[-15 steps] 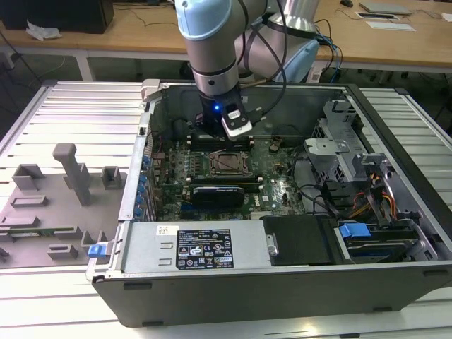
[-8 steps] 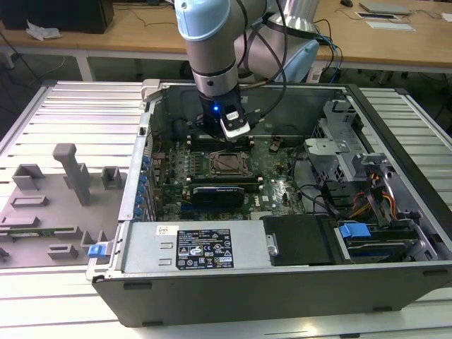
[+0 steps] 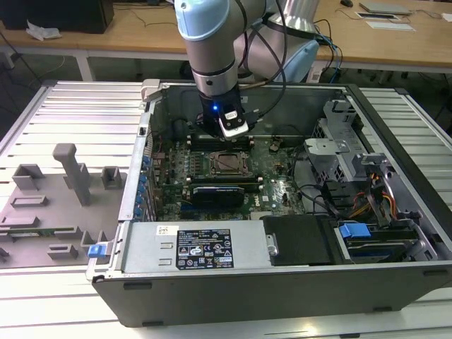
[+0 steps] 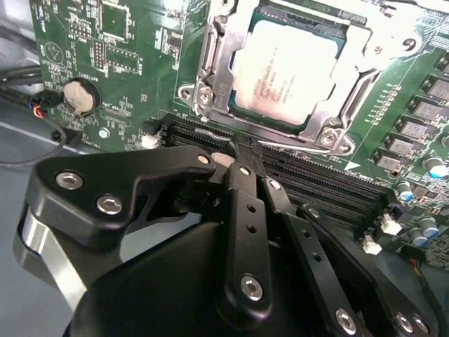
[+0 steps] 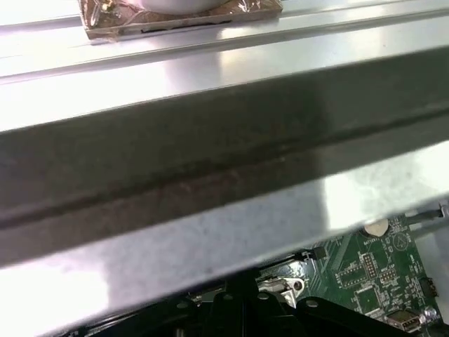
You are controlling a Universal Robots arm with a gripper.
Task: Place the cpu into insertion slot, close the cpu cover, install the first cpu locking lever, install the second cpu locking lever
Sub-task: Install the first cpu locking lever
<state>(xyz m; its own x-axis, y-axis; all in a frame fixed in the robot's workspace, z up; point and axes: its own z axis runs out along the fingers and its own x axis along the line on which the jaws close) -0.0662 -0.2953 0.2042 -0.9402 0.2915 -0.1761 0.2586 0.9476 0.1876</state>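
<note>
1. The ribbed, silvery metal surface (image 3: pixel 63 106) carries an open grey steel computer case (image 3: pixel 282 282).
2. A green circuit board (image 4: pixel 105 63), studded with small parts, lies flat inside the case.
3. The black, angular claw (image 4: pixel 242 151) hangs just beside the socket's edge, its narrow fingertips drawn together. I cannot tell whether anything is pinched between them.
4. The cpu cover (image 4: pixel 214 70), a shiny square metal frame, lies folded down over the insertion slot (image 4: pixel 295 17).
5. The cpu (image 4: pixel 287 70), flat with a pale matte top, sits in the slot and shows through the cover's window.
</note>
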